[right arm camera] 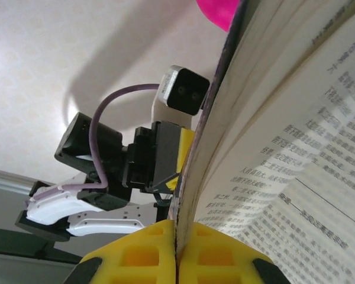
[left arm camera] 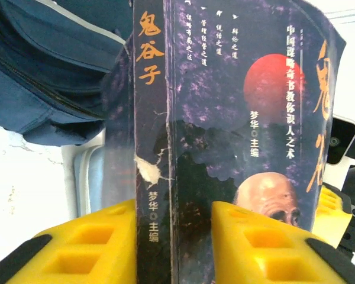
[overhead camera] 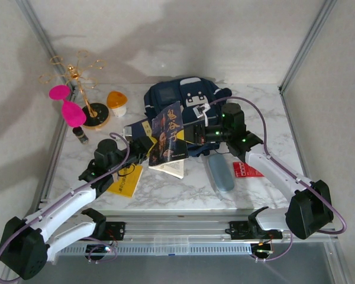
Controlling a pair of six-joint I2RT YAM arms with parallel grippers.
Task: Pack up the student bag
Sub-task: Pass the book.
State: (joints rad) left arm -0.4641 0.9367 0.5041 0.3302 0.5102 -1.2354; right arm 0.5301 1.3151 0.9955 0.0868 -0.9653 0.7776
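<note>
The student bag [overhead camera: 183,97], navy with a white buckled patch, lies at the back middle of the table and also appears as the bag [left arm camera: 41,77] at upper left. In front of it a dark purple book [overhead camera: 167,135] with orange Chinese characters is held up off the table, its pages fanning downward. My left gripper [overhead camera: 141,131] [left arm camera: 173,248] closes on the book's [left arm camera: 225,118] spine, with a yellow pad on each side. My right gripper [overhead camera: 192,135] [right arm camera: 176,248] is shut on the cover edge of the book [right arm camera: 296,148].
A gold jewellery stand [overhead camera: 83,89] with pink pieces, an orange-lidded jar [overhead camera: 116,102] and a small dark bottle [overhead camera: 81,136] stand at the back left. A yellow booklet [overhead camera: 127,180], a grey-blue case [overhead camera: 222,171] and a red-and-white card [overhead camera: 245,170] lie on the marble table [overhead camera: 165,192].
</note>
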